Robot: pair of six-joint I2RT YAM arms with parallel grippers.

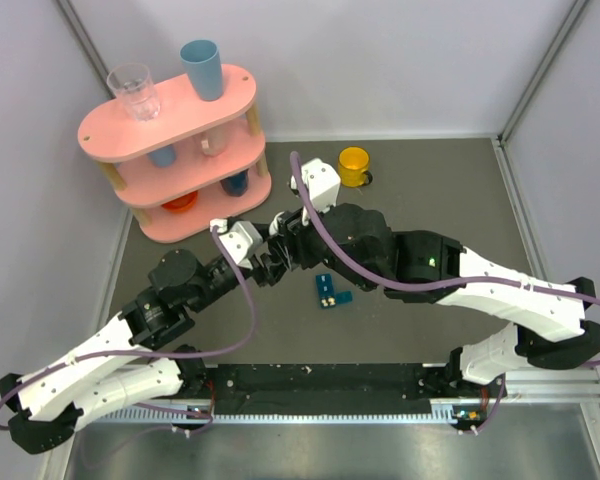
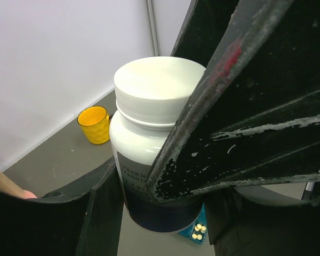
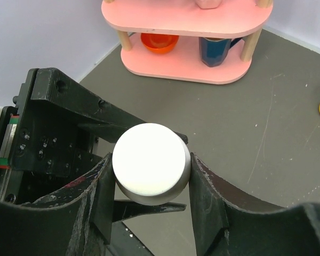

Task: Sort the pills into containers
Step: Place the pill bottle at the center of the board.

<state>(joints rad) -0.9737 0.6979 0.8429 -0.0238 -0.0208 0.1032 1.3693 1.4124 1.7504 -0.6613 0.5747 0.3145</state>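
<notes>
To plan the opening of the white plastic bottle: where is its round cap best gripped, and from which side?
Grip the round white screw cap on its side wall, from the right: the white plastic bottle stands roughly upright, its body clamped by the left fingers, leaving the cap free. The right fingers flank it.

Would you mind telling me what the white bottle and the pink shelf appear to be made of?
The white bottle looks like plastic: opaque, faintly glossy body, with a matte cap. The pink shelf seems painted board or plastic, evenly matte; its posts look like bare light wood.
</notes>
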